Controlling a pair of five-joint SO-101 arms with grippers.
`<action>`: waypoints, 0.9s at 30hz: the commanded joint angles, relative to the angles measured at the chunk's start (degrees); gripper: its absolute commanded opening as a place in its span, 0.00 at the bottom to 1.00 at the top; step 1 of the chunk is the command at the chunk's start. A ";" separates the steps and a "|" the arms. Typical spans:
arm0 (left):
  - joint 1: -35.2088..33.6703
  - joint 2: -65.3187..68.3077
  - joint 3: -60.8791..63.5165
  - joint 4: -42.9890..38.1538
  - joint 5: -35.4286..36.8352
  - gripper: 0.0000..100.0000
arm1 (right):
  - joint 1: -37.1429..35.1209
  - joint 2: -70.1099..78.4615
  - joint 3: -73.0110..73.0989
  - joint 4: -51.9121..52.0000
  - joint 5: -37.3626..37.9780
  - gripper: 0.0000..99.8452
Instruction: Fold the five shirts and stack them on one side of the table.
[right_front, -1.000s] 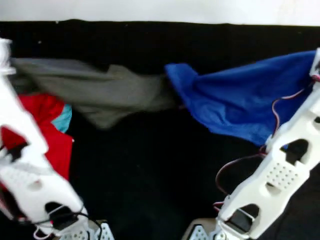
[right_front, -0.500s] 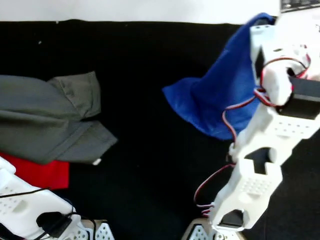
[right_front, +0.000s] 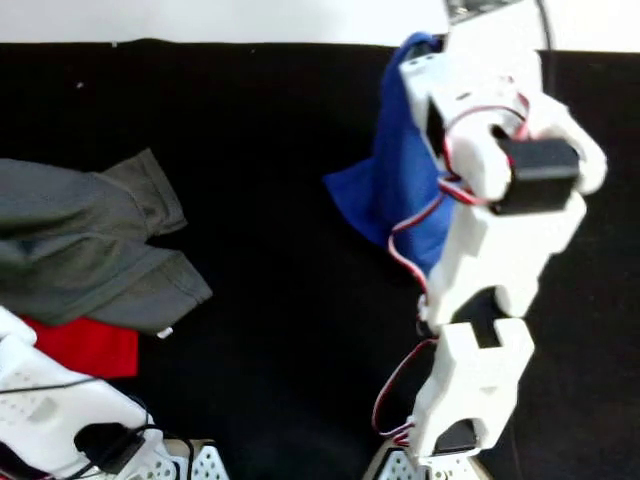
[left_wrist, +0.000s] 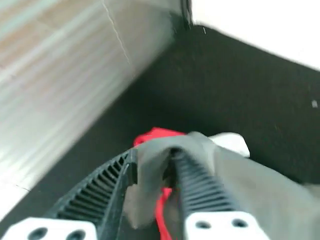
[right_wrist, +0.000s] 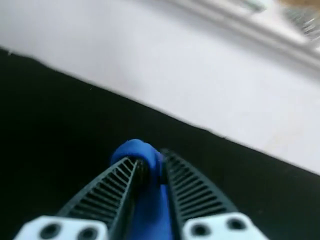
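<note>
A blue shirt (right_front: 400, 185) hangs bunched from the raised right arm at the back right of the black table (right_front: 280, 120). My right gripper (right_wrist: 149, 170) is shut on a fold of the blue shirt (right_wrist: 135, 152). A grey shirt (right_front: 85, 245) lies crumpled at the left, over a red shirt (right_front: 85, 345). My left gripper (left_wrist: 152, 167) is opening around an edge of the grey shirt (left_wrist: 240, 185), with the red shirt (left_wrist: 155, 135) showing beneath it. The left arm's white body (right_front: 60, 420) sits at the near left corner.
A white wall runs behind the table's back edge (right_front: 200, 40). Bare black cloth spreads across the middle of the table. The table's left edge (left_wrist: 125, 95) drops to a wooden floor (left_wrist: 45, 65). The arm bases (right_front: 400, 465) stand at the front edge.
The right arm has swung up and leftward, lifting the blue shirt into a hanging bunch. The grey shirt has been pulled left and nearer, and it now covers most of the red one.
</note>
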 joint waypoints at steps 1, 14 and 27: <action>3.38 0.92 -1.54 1.58 -0.18 0.27 | -1.71 -2.24 3.21 0.57 0.70 0.17; 38.37 -2.77 1.71 12.66 3.43 0.25 | 6.81 -6.90 1.63 0.57 0.70 0.25; 66.42 17.63 13.05 -1.14 21.63 0.32 | 29.58 -2.33 26.42 0.75 0.79 0.25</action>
